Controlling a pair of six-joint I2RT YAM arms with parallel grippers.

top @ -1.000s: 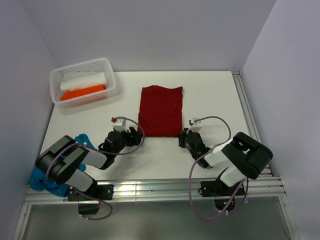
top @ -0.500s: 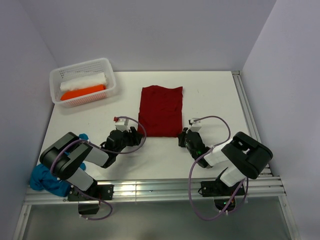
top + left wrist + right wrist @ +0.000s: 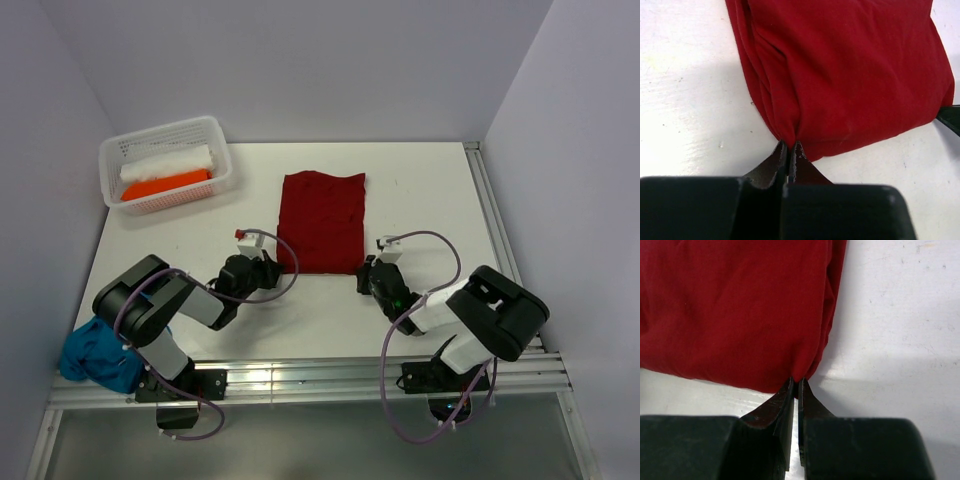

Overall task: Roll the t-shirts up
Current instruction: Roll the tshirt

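Note:
The dark red t-shirt [image 3: 322,220] lies folded into a long rectangle in the middle of the white table [image 3: 430,200]. My left gripper [image 3: 270,268] is shut on its near left corner; in the left wrist view the fingertips [image 3: 790,146] pinch the cloth [image 3: 850,75]. My right gripper [image 3: 366,272] is shut on the near right corner, where its tips [image 3: 796,382] nip the hem of the red cloth [image 3: 740,305]. The teal blue t-shirt [image 3: 95,352] lies bunched at the table's near left corner, partly behind the left arm.
A white perforated basket [image 3: 215,128] stands at the far left, holding a white roll [image 3: 168,162] and an orange roll [image 3: 165,184]. Metal rails run along the table's near edge [image 3: 300,375] and right edge [image 3: 495,220].
My left gripper slid right to the red t-shirt's near left corner and closed on it. The right gripper stayed shut on the other corner.

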